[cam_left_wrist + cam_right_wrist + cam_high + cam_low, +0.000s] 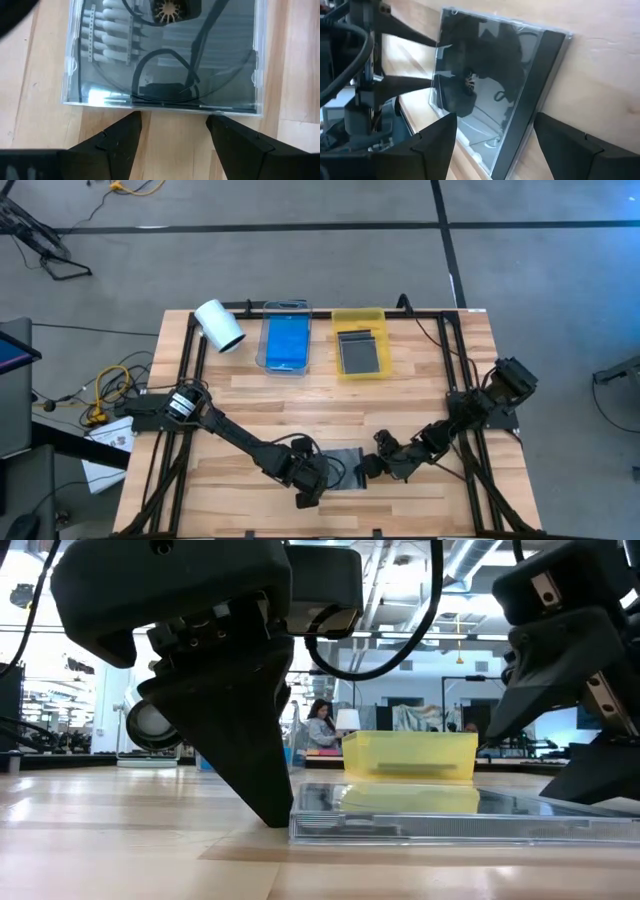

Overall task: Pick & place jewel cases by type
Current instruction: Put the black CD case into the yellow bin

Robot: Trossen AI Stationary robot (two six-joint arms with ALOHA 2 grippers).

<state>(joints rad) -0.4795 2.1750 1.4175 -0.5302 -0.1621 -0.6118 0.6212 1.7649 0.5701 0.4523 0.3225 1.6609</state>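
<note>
At the far edge of the wooden table sit two rectangular trays side by side: a clear tray holding translucent blue jewel cases, and a yellow tray holding dark grey jewel cases; how many lie in each is hard to judge. A white cylindrical roll lies beside them. Near the front edge one thin, glossy dark jewel case lies flat on the wood. The left gripper and right gripper flank it, fingers spread and tips down at opposite edges, neither grasping it.
</note>
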